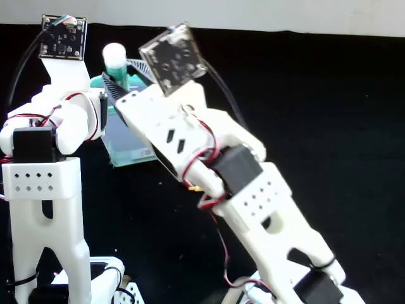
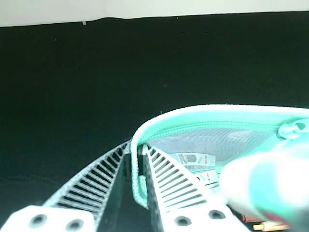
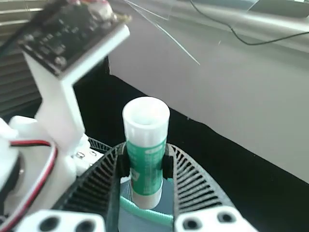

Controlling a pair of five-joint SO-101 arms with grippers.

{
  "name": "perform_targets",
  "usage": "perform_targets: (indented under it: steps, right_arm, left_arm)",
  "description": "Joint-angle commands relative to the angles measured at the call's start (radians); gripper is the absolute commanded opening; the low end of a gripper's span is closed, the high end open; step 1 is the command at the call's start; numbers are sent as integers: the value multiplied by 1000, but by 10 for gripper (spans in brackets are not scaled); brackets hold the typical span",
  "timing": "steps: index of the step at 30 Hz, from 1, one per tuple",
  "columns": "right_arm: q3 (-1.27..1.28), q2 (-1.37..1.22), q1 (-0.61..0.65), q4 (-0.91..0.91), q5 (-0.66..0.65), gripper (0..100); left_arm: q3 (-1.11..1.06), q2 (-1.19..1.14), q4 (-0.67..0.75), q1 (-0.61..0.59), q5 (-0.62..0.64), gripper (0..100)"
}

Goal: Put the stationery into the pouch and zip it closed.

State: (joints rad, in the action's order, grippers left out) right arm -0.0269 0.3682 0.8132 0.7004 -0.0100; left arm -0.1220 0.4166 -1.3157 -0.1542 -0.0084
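One glue stick (image 3: 145,164) gripped by right fingers (image 3: 190,179) above open pouch (image 1: 130,145), upper left; left fingers (image 2: 169,179) pinch its rim; zipping undone.

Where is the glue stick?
The glue stick sits cap up in the right gripper, upper left of the high view, at the pouch mouth held by the left gripper.

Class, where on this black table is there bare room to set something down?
Free: the wide black table outside the right arm, up to the white wall. Crowded: around the pouch, where the left gripper pinches its rim and the right gripper holds the glue stick above it.
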Motion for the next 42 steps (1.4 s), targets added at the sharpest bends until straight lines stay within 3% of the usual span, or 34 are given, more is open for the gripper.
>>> perform_targets:
  steps: [1,19,25,28,35,38,42]
  right_arm:
    - [-38,-31,-41,-25,8,5]
    - [285,-8,-30,-189,5,11]
    - [280,-5,-30,-191,71,266]
    - [245,-5,-36,-185,94,286]
    - [61,1,-42,-61,155,285]
    - [-21,54,-105,41,190,285]
    - [-124,130,-177,240,68,285]
  left_arm:
    - [-8,-33,-28,1,3,6]
    - [-7,-33,-25,1,3,6]
    - [-7,-35,-25,1,3,6]
    - [-10,-38,-25,-1,3,6]
    - [-12,-38,-25,-4,3,6]
    - [-10,-39,-25,-2,3,6]
    - [-13,-39,-25,1,3,6]
